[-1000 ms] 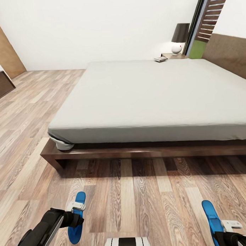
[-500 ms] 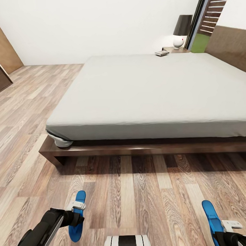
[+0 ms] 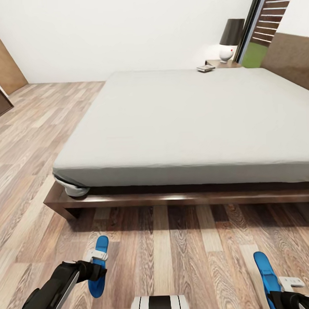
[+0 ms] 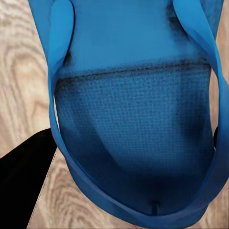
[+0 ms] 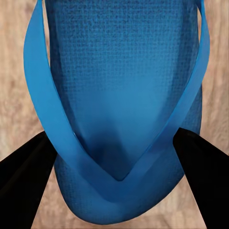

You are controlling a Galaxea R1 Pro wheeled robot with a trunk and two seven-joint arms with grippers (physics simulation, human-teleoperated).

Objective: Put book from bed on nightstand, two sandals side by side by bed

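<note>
Walls: we see plain white (image 3: 123, 35).
Floor: wood planks (image 3: 185, 260).
Upper right: lamp (image 3: 230, 40), dark-framed window (image 3: 261, 30).

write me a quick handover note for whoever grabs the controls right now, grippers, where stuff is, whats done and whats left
Left gripper: shut on the left sandal, held over the floor.
Right gripper: shut on the right sandal, also over the floor.
The two sandals are far apart, both in front of the bed, which the robot faces from its long side.
Book: at the far edge of the mattress by the nightstand with the lamp; whether it lies on the bed or the nightstand is unclear.
Done: both sandals picked up.
Left: set them side by side next to the bed, then check the book.
</note>
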